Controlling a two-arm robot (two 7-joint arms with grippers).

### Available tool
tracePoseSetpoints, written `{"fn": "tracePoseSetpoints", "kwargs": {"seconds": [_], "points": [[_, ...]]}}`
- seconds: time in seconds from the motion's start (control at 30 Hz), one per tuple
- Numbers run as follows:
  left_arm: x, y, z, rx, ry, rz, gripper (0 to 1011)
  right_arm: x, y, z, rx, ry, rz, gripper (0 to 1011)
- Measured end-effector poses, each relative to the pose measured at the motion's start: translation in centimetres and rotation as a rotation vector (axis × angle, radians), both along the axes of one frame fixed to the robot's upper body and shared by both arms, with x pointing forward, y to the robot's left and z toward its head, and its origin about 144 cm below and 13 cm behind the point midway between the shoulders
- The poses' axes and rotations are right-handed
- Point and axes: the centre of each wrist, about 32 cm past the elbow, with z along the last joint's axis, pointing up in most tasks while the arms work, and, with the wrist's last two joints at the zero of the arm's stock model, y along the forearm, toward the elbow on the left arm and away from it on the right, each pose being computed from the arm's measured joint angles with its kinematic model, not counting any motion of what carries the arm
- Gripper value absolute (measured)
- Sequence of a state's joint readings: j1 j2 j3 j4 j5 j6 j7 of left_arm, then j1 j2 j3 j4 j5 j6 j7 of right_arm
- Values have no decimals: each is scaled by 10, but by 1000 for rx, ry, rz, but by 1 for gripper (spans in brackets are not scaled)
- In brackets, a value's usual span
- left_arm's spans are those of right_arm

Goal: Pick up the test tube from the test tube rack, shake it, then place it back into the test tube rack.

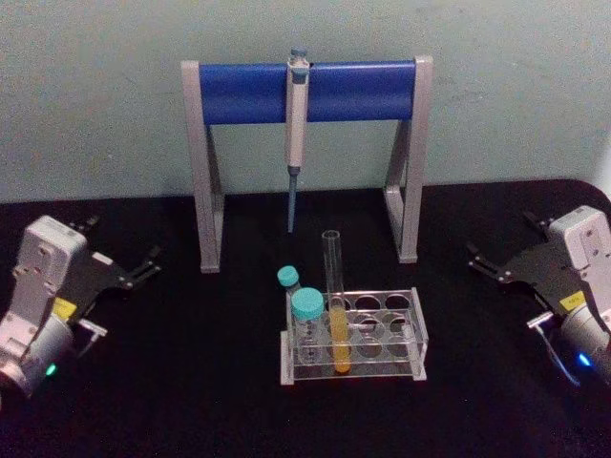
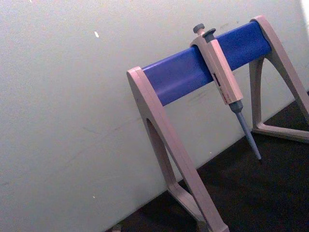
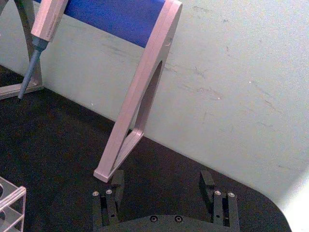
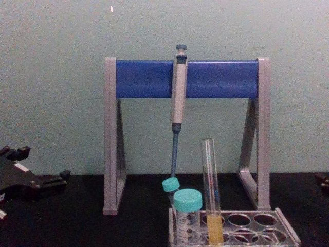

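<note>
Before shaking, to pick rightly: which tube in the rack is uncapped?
The tall test tube with yellow-orange liquid; both shorter tubes beside it wear teal caps.

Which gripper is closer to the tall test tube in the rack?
Right, by the head view. The right gripper is open, off to the right of the test tube, past the test tube rack; the left gripper, also open, is farther away on its left.

A grey stand (image 2: 164,135) with a blue crossbar (image 2: 188,72) slants across the view in front of a pale wall (image 2: 72,121). A pipette (image 2: 223,77) hangs from the bar, its thin tip seemingly just clear of the dark bench (image 2: 251,198).
</note>
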State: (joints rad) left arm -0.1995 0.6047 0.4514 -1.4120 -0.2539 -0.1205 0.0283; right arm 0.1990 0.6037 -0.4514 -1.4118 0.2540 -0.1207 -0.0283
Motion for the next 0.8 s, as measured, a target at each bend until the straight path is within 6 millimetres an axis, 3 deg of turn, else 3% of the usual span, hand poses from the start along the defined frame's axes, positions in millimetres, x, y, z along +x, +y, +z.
{"fn": "tracePoseSetpoints", "kwargs": {"seconds": [0.8], "points": [[0, 0, 0, 0, 0, 0, 1001, 0, 0, 0, -1, -1, 0, 1000]]}}
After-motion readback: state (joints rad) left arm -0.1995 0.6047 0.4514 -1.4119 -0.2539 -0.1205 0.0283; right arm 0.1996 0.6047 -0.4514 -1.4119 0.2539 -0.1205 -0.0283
